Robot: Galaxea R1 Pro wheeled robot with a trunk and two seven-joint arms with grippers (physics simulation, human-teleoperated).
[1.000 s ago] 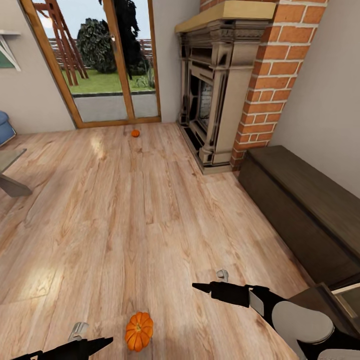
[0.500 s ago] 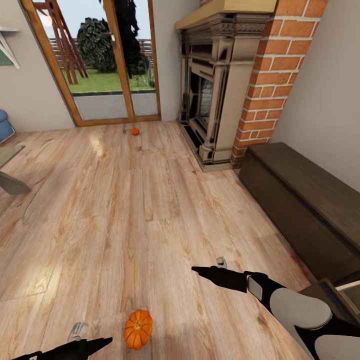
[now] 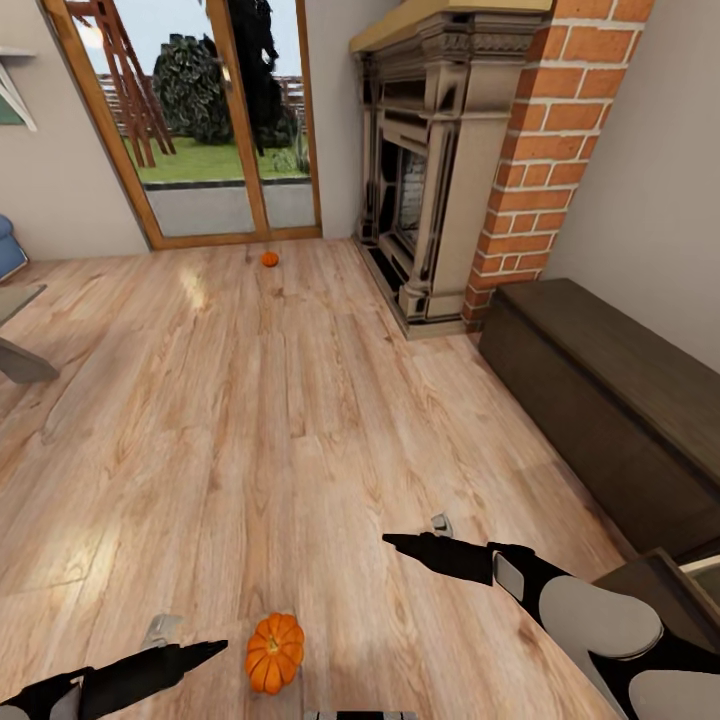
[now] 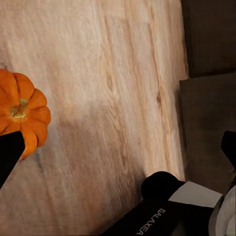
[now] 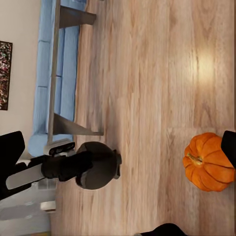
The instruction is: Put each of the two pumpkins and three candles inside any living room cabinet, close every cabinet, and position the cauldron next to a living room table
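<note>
A small orange pumpkin [image 3: 274, 652] lies on the wood floor just in front of me, between my two arms. My left gripper [image 3: 187, 647] is open beside it, its fingertip a short gap from the pumpkin [image 4: 22, 110]. My right gripper [image 3: 415, 535] hovers open above the floor on the pumpkin's [image 5: 209, 162] other side. A second pumpkin [image 3: 269, 259] sits far off by the glass door. The dark-brown cabinet [image 3: 600, 400] runs along the right wall, with a drawer [image 3: 700, 575] pulled out at its near end. The candles are out of view, but the cauldron shows in my right wrist view.
A brick-and-stone fireplace [image 3: 440, 170] stands beyond the cabinet. The glass patio door [image 3: 200, 130] fills the far wall. A table's corner [image 3: 18, 350] and a blue sofa [image 5: 54, 73] are at the left.
The view has tilted slightly. My left arm has come forward, so its fingertip is now level with the near pumpkin. The right arm is unchanged over the last half second.
</note>
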